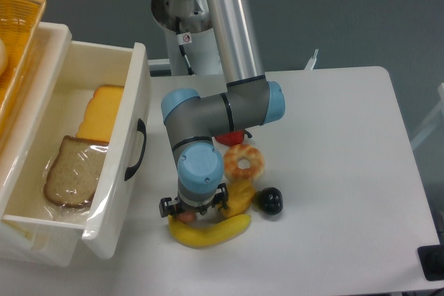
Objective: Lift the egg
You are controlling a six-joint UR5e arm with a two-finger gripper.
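My gripper (193, 214) points straight down over a small pile of food near the table's front, and its fingers show on both sides of the wrist. A small pinkish-brown bit of the egg (185, 218) shows just under the gripper's left side, right behind the banana (210, 232). The jaws are open, not closed on the egg. The yellow pepper (240, 196) lies just right of the gripper, and the black round fruit (269, 202) lies further right.
A glazed doughnut (244, 162) and a red item (236, 136) lie behind the pile. A white open drawer (136, 116) at the left holds a bread slice (73, 171) and cheese (103, 112). A wicker basket (17, 39) sits at far left.
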